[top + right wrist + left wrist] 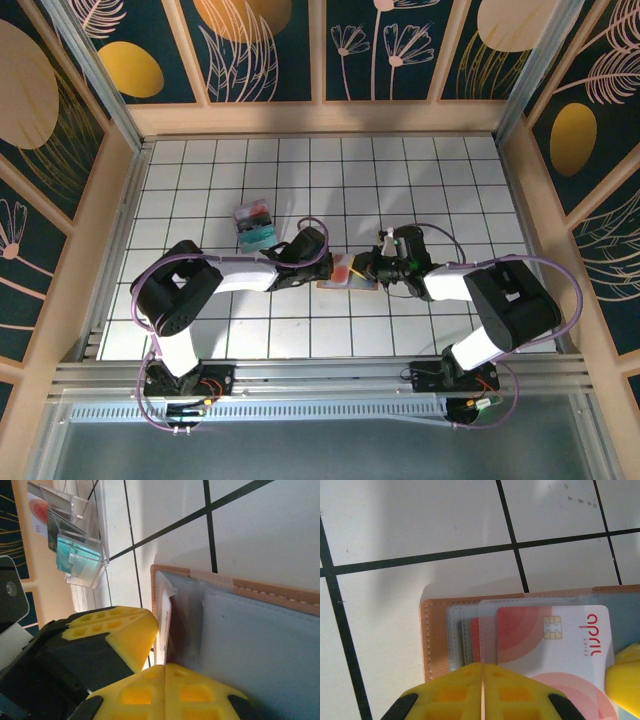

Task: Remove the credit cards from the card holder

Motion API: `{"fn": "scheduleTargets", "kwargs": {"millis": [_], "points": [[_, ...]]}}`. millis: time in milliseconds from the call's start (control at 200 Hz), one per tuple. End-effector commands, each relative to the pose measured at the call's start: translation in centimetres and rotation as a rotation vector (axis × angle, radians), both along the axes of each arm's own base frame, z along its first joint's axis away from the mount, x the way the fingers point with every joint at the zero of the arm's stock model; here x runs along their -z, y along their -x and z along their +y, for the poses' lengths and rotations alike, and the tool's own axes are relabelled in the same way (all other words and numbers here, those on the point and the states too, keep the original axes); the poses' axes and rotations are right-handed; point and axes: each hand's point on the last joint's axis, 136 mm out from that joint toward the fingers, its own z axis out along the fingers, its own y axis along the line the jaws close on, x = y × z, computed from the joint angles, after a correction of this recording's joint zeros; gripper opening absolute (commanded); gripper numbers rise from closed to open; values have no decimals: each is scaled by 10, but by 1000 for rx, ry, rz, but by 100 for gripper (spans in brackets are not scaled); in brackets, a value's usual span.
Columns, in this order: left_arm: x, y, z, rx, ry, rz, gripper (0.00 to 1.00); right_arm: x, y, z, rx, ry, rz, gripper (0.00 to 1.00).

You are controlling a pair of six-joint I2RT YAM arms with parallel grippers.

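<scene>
The card holder (352, 284) lies open on the tiled floor between my two grippers, blue-grey inside with a tan border (432, 640). My left gripper (483, 667) is shut on the edge of a clear sleeve at its left end. A white credit card (555, 645) with red-pink arcs and a chip sticks partly out of that sleeve. A second, red card (475, 642) sits deeper behind it. My right gripper (165, 667) is shut on the white card's thin edge (164, 615), close beside the left fingers (112, 630). From above the grippers (322, 268) (372, 268) meet over the holder.
A small clear box (254, 225) with red and teal contents stands on the tiles just behind and left of the holder, also in the right wrist view (75, 540). Wooden walls (115, 230) enclose the floor on three sides.
</scene>
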Motion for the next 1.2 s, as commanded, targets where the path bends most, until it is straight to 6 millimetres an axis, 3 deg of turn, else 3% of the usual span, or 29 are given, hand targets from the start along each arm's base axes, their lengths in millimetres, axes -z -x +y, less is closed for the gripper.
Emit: {"fn": "scheduleTargets", "kwargs": {"millis": [0, 535, 721, 866, 1196], "points": [[25, 17, 15, -2, -66, 75, 9, -20, -4, 6, -18, -72, -54, 1], [24, 19, 20, -20, -71, 75, 4, -9, -5, -24, 42, 51, -42, 0], [8, 25, 7, 22, -42, 39, 7, -7, -2, -18, 25, 38, -35, 0], [7, 32, 3, 27, -32, 43, 7, -14, -4, -15, 24, 7, -56, 0], [17, 33, 0, 36, -55, 59, 6, -16, 1, -4, -9, -33, -72, 17]]}}
